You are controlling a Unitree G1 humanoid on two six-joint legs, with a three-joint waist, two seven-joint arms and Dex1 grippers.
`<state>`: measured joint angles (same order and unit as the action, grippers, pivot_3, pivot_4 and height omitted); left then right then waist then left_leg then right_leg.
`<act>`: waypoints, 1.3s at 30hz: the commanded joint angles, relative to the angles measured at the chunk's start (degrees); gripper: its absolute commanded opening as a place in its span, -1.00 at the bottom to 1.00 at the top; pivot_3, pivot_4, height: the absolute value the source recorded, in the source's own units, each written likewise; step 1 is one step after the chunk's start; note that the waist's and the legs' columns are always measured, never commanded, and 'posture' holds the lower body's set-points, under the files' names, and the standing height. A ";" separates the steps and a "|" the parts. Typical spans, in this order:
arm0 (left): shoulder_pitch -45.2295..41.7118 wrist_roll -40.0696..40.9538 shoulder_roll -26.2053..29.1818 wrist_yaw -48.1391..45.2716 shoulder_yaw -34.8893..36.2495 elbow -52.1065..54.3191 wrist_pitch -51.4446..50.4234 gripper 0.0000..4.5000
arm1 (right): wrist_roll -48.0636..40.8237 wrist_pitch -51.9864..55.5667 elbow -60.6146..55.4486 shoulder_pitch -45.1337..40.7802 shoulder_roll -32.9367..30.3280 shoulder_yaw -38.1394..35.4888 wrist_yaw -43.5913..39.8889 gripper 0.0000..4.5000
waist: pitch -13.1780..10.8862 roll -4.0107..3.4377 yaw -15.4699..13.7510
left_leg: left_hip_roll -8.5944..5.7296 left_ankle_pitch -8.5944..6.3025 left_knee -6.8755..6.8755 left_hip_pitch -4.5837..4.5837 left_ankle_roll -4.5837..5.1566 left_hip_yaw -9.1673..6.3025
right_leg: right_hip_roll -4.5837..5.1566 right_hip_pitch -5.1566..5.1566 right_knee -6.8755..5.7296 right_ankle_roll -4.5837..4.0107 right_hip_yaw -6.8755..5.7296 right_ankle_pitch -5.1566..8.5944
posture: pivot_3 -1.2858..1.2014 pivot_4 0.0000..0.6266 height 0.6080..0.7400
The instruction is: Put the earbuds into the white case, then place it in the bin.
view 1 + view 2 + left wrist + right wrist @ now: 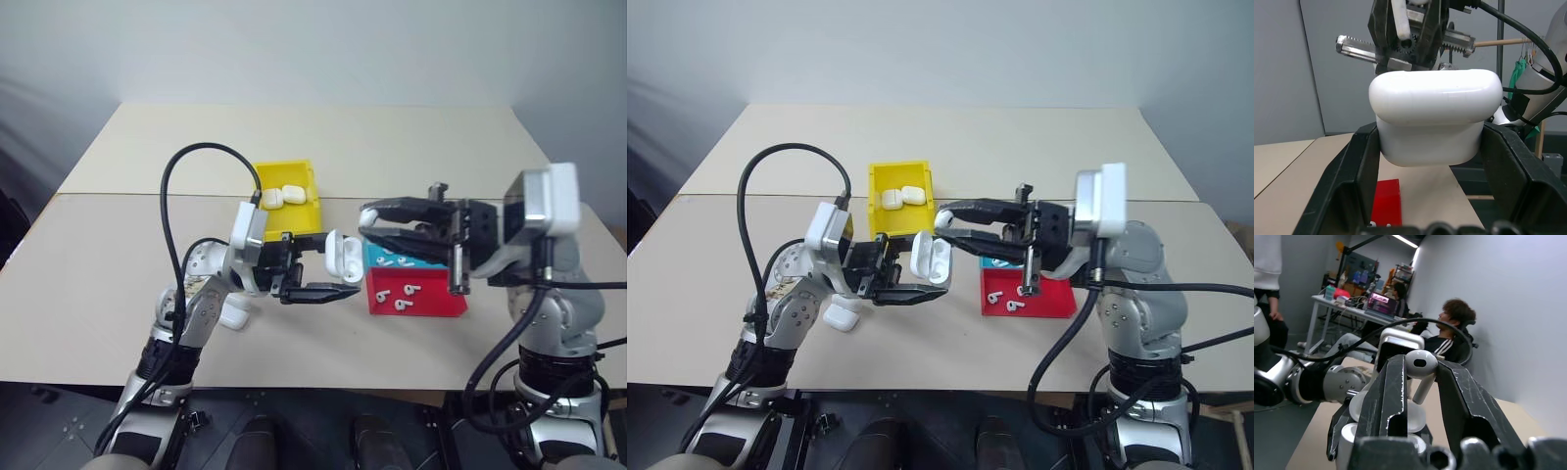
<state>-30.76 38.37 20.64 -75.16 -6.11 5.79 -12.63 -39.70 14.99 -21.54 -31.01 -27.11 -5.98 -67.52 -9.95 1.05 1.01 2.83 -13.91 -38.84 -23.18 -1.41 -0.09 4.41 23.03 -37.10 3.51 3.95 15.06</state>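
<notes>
Step in hand: loading an earbud into the case, held above the desk (118,323). Left claw (318,266) clamped on the case (343,257), lid flipped open, raised between the two arms; right claw (955,227) pinching one earbud (1421,369) by its head, stem hanging toward the open case, tip just beside the lid. Bin (294,213) behind the left claw, two closed cases already inside; another case (233,314) lying on the desk by the left arm. Spare earbuds (397,299) lying in the red tray (431,304) and the blue tray (377,257) beneath the right claw. Next, by judgement: stem aligned over a well, lowered straight in, then released; a skewed stem risks jamming or dropping.
</notes>
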 commanded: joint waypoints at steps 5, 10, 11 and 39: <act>0.51 0.01 0.45 0.08 0.60 2.97 0.66 0.23 | 2.33 -4.86 1.52 -0.50 -0.79 2.59 -1.76 -0.53 | 0.00 0.00 -0.05 | 0.00 0.00 0.00 -0.01 0.00 0.00 | 0.00 0.00 0.00 0.00 0.00 0.00 | 0.03 -0.52 1.00; 0.72 -0.18 0.59 0.10 0.47 3.34 0.69 0.23 | 3.57 -6.10 2.40 0.10 -1.55 3.22 -2.16 -0.53 | 0.00 0.00 -0.10 | 0.00 0.00 0.00 0.00 0.00 0.00 | 0.00 0.00 0.00 0.00 0.00 0.00 | 0.03 -0.52 1.00; 0.73 -0.19 0.61 0.12 0.45 3.37 0.68 0.23 | 3.85 -6.36 2.55 0.21 -1.68 3.36 -2.26 -0.53 | 0.00 0.00 -0.09 | 0.00 0.00 0.00 0.00 0.00 0.00 | 0.00 0.00 0.00 0.00 0.00 0.00 | 0.03 -0.52 1.00; 1.06 -1.88 0.27 0.63 0.91 2.50 1.47 0.23 | 8.09 -11.48 5.83 1.61 -4.00 5.78 -3.93 0.02 | 0.00 0.00 -0.14 | 0.00 0.00 0.00 -0.01 0.00 0.00 | 0.00 0.00 0.01 0.00 0.00 0.00 | 0.03 -0.52 1.00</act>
<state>-29.13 35.79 21.46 -74.76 -6.13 6.73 -12.62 -32.06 4.44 -15.26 -29.39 -30.33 -0.52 -70.91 -9.96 1.06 0.88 2.83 -13.92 -38.84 -23.19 -1.41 -0.09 4.41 23.03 -37.10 3.51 3.95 15.06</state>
